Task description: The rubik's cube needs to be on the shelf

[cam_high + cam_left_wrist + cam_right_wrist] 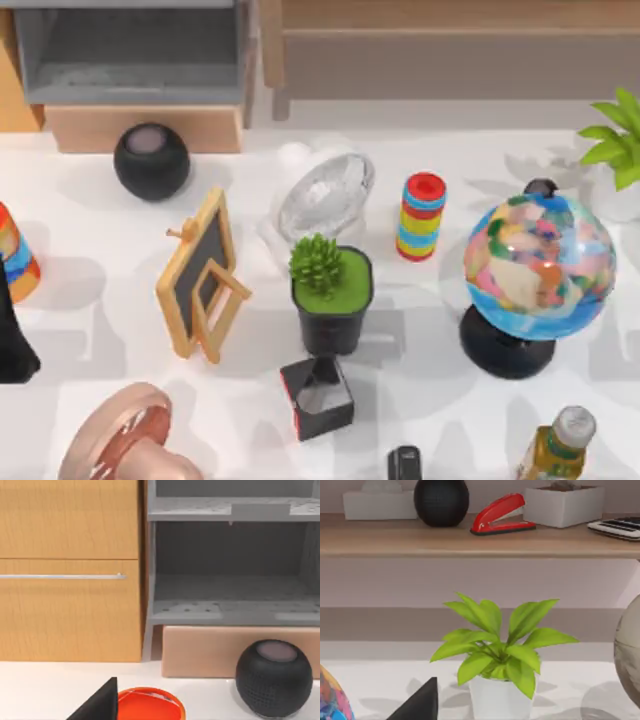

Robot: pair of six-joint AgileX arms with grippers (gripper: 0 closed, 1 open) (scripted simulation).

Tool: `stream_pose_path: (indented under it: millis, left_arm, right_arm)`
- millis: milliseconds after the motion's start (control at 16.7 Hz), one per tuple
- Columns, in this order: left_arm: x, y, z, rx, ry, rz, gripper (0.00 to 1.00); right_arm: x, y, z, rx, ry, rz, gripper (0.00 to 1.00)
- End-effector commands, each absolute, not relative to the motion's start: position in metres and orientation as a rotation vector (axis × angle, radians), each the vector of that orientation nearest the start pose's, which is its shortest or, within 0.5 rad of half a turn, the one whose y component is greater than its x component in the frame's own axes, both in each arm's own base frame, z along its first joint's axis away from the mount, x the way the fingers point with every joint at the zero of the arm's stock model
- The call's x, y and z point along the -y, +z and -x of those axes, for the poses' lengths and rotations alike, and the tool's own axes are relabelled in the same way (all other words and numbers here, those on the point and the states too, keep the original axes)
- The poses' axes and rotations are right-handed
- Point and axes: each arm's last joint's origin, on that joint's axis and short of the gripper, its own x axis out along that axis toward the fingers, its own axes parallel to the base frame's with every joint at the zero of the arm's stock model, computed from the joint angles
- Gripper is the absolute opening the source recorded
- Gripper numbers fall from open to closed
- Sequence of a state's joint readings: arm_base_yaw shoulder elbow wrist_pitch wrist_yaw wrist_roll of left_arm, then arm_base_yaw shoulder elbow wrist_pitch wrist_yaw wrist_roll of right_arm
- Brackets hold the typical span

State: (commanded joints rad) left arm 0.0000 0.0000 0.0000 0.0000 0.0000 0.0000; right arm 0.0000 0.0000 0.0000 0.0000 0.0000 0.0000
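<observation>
The shelf is being shown along the far edge of the table, toward its right, and a red stapler and a black ball are being carried on its board. Where the rubik's cube is lying cannot be told. The left gripper is being held facing the grey-lined box, and the right gripper facing a potted plant. How far either pair of jaws is being held open cannot be told.

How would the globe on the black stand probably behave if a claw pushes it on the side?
The globe would probably tip rather than slide: its wide ball sits high over a narrower black base. The ball looks smooth and round, so a claw may slip off it. If it falls, it could hit the glass bottle near it.
</observation>
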Motion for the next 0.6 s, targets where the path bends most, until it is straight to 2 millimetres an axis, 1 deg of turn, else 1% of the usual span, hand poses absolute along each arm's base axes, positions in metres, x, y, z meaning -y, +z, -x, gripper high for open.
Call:
stream_pose_path:
  millis: [300, 480, 600]
  left_arm:
    - [0.000, 0.164, -0.108, -0.019, -0.003, -0.035, 1.00]
    - [-0.002, 0.176, -0.117, -0.048, -0.010, -0.123, 1.00]
    - [-0.004, 0.189, -0.127, -0.063, -0.016, -0.207, 1.00]
  right_arm:
    - [0.001, 0.160, -0.106, 0.000, 0.000, 0.000, 1.00]
    - [0.001, 0.160, -0.106, 0.000, 0.000, 0.000, 1.00]
    - [0.001, 0.160, -0.106, 0.000, 0.000, 0.000, 1.00]
